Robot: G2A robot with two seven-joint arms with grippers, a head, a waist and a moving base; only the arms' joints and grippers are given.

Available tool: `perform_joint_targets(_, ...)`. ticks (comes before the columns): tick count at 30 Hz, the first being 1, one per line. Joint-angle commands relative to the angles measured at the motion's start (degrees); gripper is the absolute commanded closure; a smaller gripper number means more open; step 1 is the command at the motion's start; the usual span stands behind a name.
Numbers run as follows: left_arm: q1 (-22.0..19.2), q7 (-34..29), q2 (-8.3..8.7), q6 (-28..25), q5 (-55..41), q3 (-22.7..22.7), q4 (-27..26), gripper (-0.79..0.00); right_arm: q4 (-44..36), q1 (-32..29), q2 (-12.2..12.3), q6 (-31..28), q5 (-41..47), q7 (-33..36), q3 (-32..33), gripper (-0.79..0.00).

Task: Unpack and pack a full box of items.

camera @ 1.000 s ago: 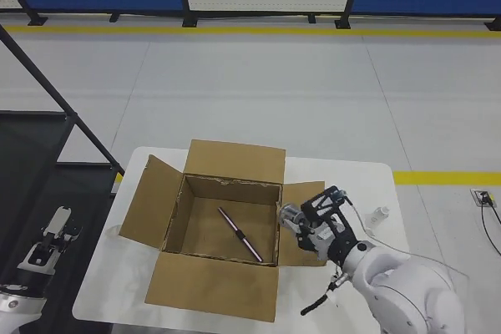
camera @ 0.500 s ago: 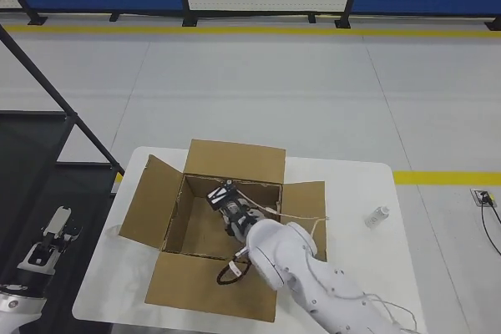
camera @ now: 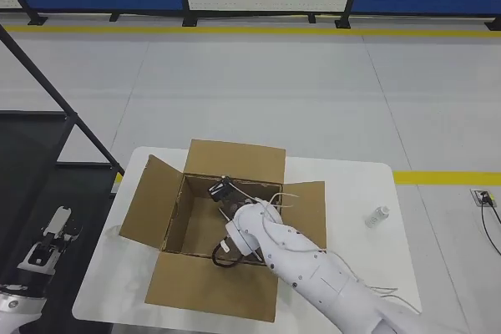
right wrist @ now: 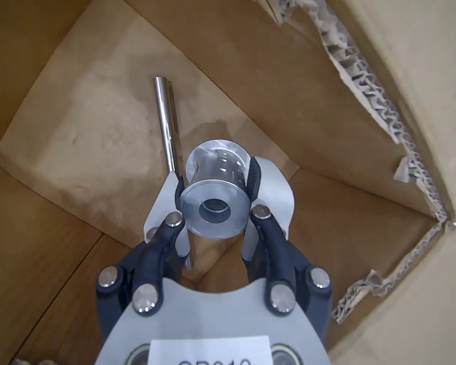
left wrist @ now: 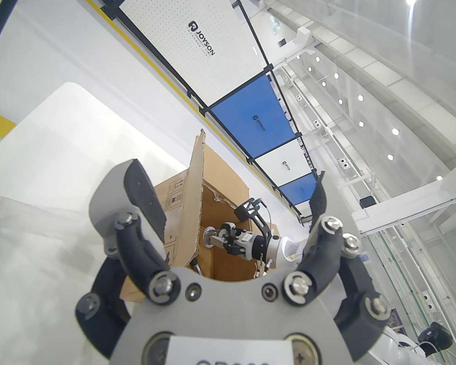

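Right gripper (right wrist: pixel 216 182) was down inside the open brown cardboard box (camera: pixel 234 159), jaws clamped snug on a short silvery flanged cylinder (right wrist: pixel 216 207), its axis pointing at the box floor. The thin shiny metal rod (right wrist: pixel 166 127) lay flat just beside it, running under one finger, so I'd guess any drop wants the bare floor on the other side. Left gripper (left wrist: pixel 228 180) was wide open, empty, well apart from the box.

R gripper (right wrist: pixel 216 183) is down inside the cardboard box (right wrist: pixel 273 77), fingers (right wrist: pixel 255 176) pressed on either side of a silvery flanged cylinder (right wrist: pixel 218 197) w/ a hole thru its centre. Just beside it a shiny metal rod (right wrist: pixel 167 127) lies flat on the box floor, its middle hidden behind one finger. Box's upper edge (right wrist: pixel 364 77) is ragged, corrugation torn open.
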Motion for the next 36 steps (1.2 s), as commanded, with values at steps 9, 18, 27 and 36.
perform_joint_targets(9,0.0,0.0,0.00,0.0,0.0,0.0,0.0,-0.785,13.0,4.0,-4.8,-2.3,3.3,-1.5,-1.5,-0.231)
perform_joint_targets(18,0.0,0.0,0.00,0.0,0.0,0.0,0.0,-0.785,16.8,5.2,-6.8,-3.8,3.3,-2.5,-1.1,-0.314)
perform_joint_targets(27,0.0,0.0,0.00,0.0,0.0,0.0,0.0,-0.785,15.3,4.4,-6.8,-3.2,0.2,-2.0,-0.2,-0.376)
perform_joint_targets(36,0.0,0.0,0.00,0.0,0.0,0.0,0.0,-0.785,9.0,2.8,-5.4,-5.2,-1.4,-0.2,3.1,-0.453)
